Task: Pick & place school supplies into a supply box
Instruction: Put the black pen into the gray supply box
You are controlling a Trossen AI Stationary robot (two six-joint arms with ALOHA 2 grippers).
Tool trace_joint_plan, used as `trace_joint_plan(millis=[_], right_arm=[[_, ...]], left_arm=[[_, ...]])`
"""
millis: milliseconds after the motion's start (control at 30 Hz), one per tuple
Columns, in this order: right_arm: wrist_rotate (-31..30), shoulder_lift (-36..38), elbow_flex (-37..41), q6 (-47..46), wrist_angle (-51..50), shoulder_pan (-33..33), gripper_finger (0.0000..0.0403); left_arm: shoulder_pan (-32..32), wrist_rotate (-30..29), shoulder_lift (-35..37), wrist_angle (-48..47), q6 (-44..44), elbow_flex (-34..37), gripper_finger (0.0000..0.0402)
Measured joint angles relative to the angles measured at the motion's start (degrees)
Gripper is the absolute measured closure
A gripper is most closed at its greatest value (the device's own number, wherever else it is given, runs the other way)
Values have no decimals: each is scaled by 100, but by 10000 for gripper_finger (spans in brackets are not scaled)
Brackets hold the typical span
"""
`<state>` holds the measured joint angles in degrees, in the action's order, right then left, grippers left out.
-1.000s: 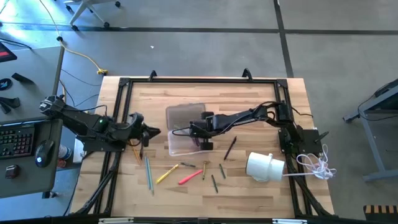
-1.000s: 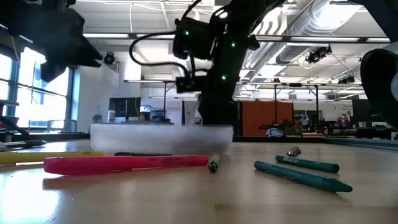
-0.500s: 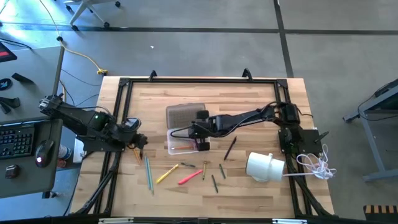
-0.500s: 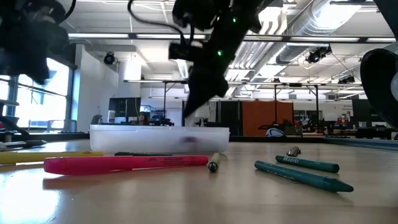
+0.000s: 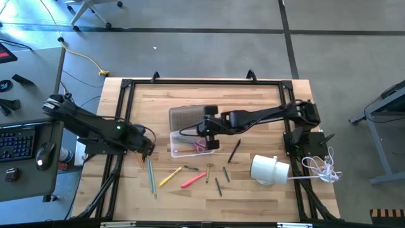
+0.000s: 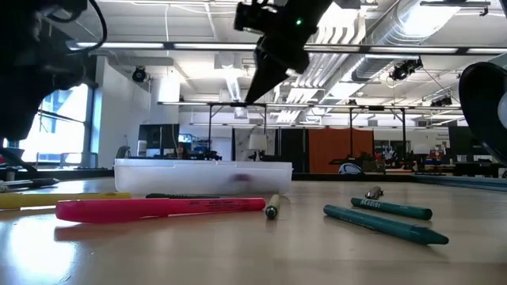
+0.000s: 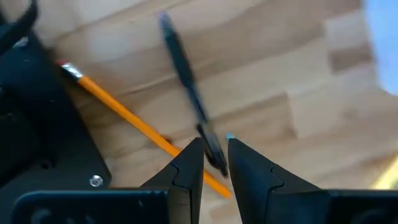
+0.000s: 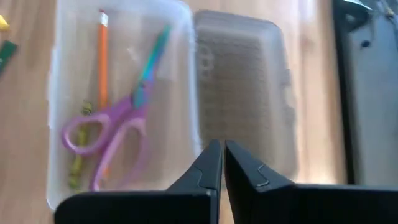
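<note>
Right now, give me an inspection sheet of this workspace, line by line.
Surface: pale wooden plank table in a black frame.
Job's things: small clear plastic box holding purple-handled scissors and an orange pencil; ribbed greyish lid lies beside it. A pink-red marker, yellow pen and green pens lie loose near the front edge.
Clutter: white cylinder.
Claws: left claw part open above a dark pen beside an orange pencil; right claw shut, empty, above the box.
Cables: white cord at the right edge.
Surroundings: desk with keyboard to the left.
</note>
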<state>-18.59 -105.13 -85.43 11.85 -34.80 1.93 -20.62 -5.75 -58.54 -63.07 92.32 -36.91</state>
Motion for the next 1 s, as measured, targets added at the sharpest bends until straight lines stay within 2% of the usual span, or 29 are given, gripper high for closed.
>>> trace_joint_plan(millis=[200,367,500,733,1000], right_arm=[[-257,683,0,-28,-517,0,401],[-354,1250,0,-99,-690,0,400],[-354,1566,0,-291,-654,0,400],[-290,1678,0,-290,-680,0,402],[-271,1675,0,-288,-820,0,402]], left_arm=[[2,-126,-656,186,459,0,291],[76,-389,-735,344,717,75,291],[499,-353,-739,650,731,405,291],[1186,-219,-742,1446,151,952,291],[1434,-94,-720,1634,-175,1219,291]])
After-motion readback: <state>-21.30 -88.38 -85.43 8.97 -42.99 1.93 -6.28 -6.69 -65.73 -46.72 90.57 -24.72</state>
